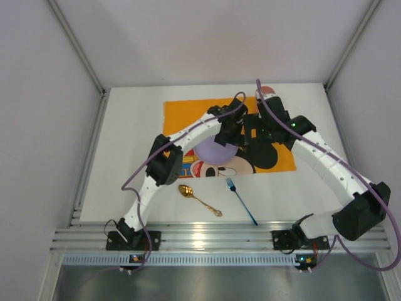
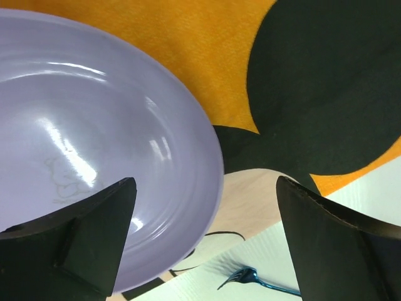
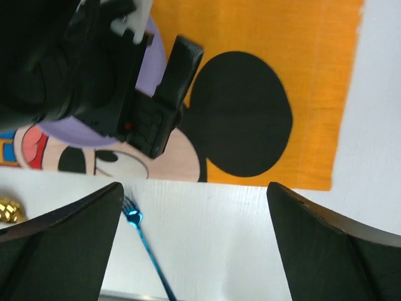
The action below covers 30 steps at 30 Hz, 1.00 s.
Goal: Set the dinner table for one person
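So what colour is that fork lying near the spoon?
Metallic blue fork; the right wrist view shows it best.

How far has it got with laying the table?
Done: the lilac plate lies on the orange placemat. In hand: nothing; the left gripper hovers open over the plate's edge, and the right gripper is open beside it. Left: the gold spoon and blue fork lie loose on the dinner table in front of the mat, not yet beside the plate.
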Tool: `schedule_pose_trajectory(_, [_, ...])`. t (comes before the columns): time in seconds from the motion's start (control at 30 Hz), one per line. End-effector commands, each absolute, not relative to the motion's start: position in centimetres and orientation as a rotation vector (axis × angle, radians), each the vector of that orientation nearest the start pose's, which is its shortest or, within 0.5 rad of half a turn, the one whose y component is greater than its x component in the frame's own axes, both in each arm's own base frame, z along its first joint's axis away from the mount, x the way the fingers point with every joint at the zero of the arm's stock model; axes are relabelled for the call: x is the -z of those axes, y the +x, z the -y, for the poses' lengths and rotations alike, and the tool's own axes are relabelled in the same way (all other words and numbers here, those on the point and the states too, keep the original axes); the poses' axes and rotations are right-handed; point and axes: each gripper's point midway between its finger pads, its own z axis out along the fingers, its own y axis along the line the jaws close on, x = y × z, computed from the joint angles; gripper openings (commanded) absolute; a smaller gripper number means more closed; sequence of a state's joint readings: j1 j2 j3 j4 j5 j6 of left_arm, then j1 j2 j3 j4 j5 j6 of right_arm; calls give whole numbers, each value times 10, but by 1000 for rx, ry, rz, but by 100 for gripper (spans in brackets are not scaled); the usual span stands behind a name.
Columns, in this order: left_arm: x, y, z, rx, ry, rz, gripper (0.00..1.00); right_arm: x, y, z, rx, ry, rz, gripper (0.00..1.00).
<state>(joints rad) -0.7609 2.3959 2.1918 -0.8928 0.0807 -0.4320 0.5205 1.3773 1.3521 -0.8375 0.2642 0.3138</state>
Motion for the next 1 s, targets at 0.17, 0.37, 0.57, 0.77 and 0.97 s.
schedule_pose_trajectory(0.17, [-208, 434, 324, 444, 185, -2423, 98, -194, 235, -207, -594, -463, -2432, 98])
schedule_pose_trajectory(0.37, [-250, 444, 196, 322, -60, -2375, 98, -117, 200, -210, -483, -482, -2708, 95])
schedule_pose_trajectory(0.57, [-234, 403, 121, 162, -158, -2423, 98, -56, 182, -225, -346, -637, -2849, 87])
schedule_pose_trajectory(0.77, [-211, 346, 110, 208, -228, -2468, 98, -26, 174, -235, -346, -644, -2893, 64])
schedule_pose_trajectory(0.97, [-195, 299, 101, 226, -286, -2519, 98, 0, 168, -237, -299, -664, -2898, 41])
